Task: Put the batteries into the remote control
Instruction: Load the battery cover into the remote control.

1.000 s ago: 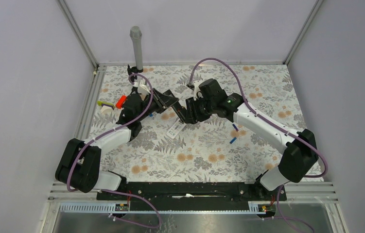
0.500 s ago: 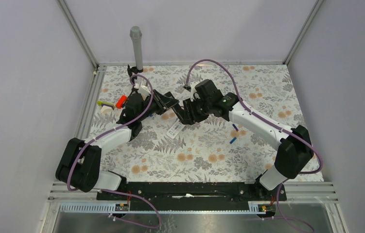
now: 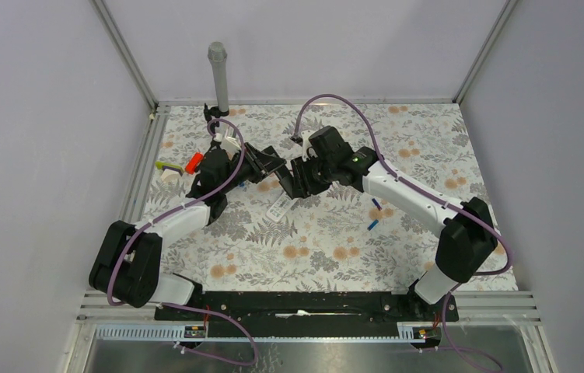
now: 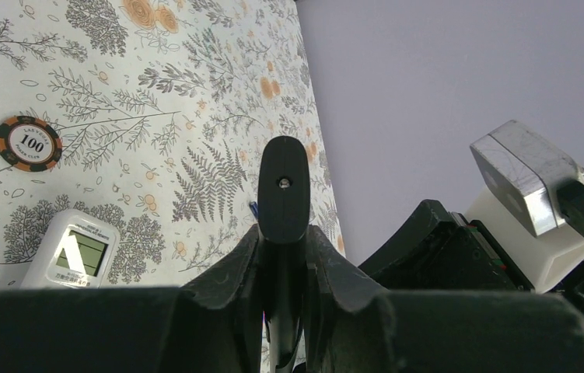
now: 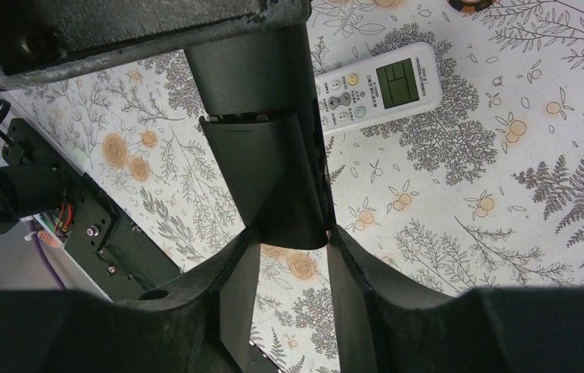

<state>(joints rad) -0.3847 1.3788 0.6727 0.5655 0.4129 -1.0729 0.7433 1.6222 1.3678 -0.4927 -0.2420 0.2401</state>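
Upper centre, the left gripper (image 4: 283, 237) pinches a black remote (image 5: 269, 175) narrowly while the right gripper (image 5: 292, 233) clasps its cover end. 2 blue batteries (image 3: 376, 204) lie loose to their lower right, slanted up-frame, nearer the right arm.

A robotics lab test cell: plain pale lilac wall panels (image 3: 40, 116) set in silver aluminium framing (image 3: 123, 50) box in a floral-printed cloth work surface (image 3: 335, 249). A black mounting rail (image 3: 273, 301) runs along the near edge.
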